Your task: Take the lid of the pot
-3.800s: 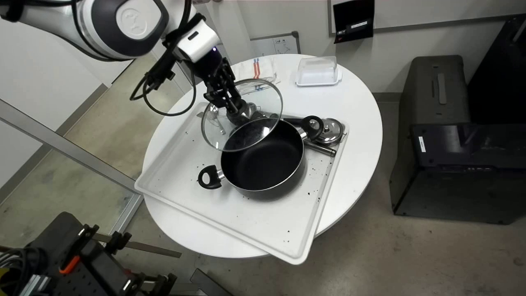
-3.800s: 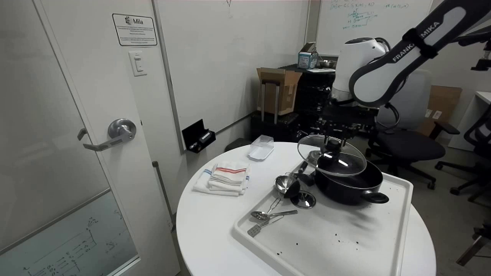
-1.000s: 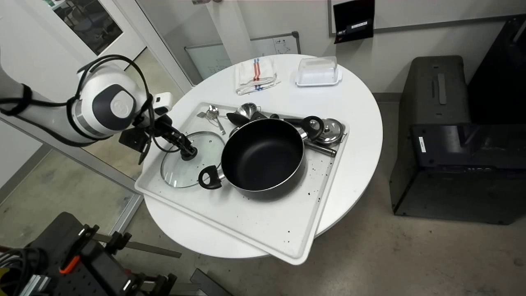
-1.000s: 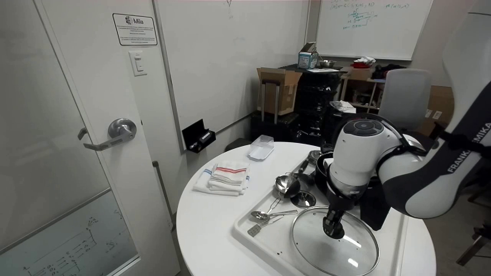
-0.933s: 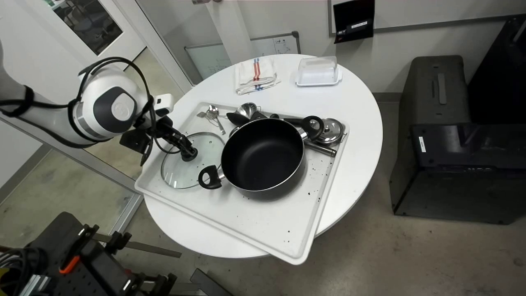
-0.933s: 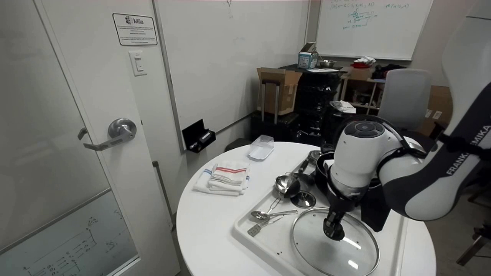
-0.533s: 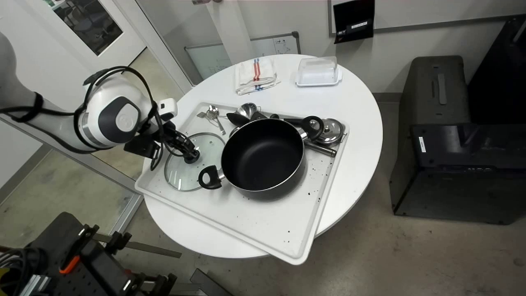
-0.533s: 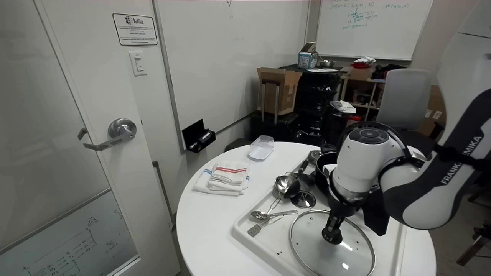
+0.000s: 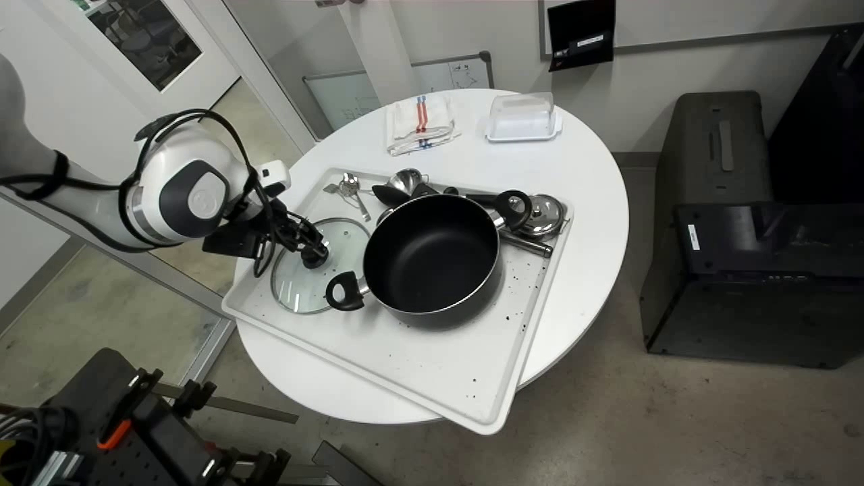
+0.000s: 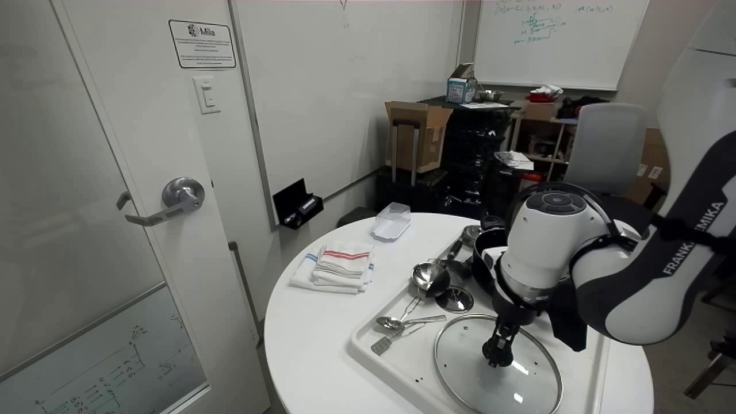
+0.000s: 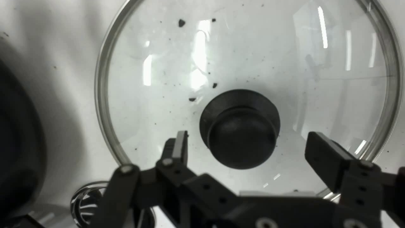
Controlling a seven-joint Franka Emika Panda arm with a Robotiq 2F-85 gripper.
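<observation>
The glass lid with its metal rim lies on the tray beside the black pot, knob up; one pot handle overlaps its edge in an exterior view. My gripper stands open above the lid in the wrist view. Its fingers are spread either side of the dark knob, with a gap on both sides. The pot is uncovered and its inside looks bare; the arm hides most of it in an exterior view.
A white tray carries the cookware on a round white table. Metal utensils, a funnel and a small steel lid lie near the pot. Folded towels and a clear-lidded box stand farther off.
Earlier the lid hung tilted over the pot from my gripper. It was carried to the tray, shifted slightly there, and within the last half second the jaws opened and let the knob go.
</observation>
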